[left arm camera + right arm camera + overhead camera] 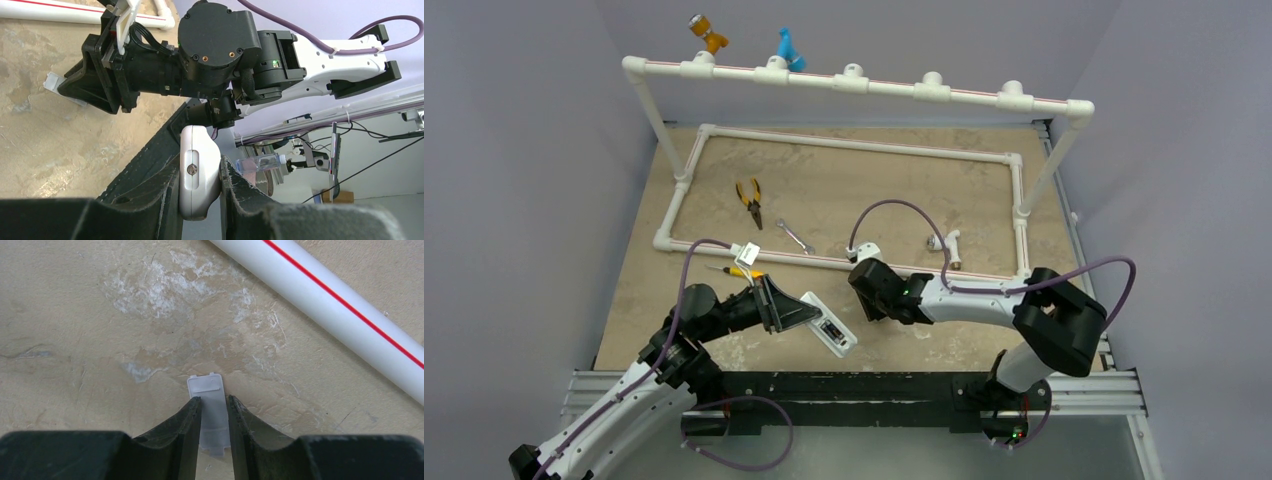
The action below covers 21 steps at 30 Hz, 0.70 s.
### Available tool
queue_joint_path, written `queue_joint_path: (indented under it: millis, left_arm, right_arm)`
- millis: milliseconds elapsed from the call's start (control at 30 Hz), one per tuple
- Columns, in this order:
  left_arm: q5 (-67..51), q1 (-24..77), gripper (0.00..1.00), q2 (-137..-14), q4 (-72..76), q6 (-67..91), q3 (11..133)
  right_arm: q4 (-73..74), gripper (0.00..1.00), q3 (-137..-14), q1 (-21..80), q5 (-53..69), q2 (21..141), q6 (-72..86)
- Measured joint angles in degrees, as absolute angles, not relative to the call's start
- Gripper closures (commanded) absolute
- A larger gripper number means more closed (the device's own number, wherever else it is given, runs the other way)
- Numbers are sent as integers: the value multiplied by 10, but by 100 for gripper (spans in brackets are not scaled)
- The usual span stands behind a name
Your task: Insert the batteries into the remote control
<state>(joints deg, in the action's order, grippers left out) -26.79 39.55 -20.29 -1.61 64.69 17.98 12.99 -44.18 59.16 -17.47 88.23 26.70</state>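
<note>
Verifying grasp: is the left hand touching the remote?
Touching. Left wrist view: the remote sits clamped between both fingers of the left hand, no gap.

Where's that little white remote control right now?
The slim white rectangular remote control is clamped between the fingers of the left gripper, near the table's front edge, just left of the right gripper in the top view.

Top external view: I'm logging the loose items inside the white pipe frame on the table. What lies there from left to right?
First the pliers → wrench → small white pipe fitting.
</note>
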Motion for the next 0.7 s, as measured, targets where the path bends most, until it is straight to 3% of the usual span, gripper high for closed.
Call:
queue_joint_path:
  millis: [700]
  left_arm:
    - [-268,396,100,-204,-15,647,180]
  right_arm:
    - [152,68,-460,634,-236,901,297]
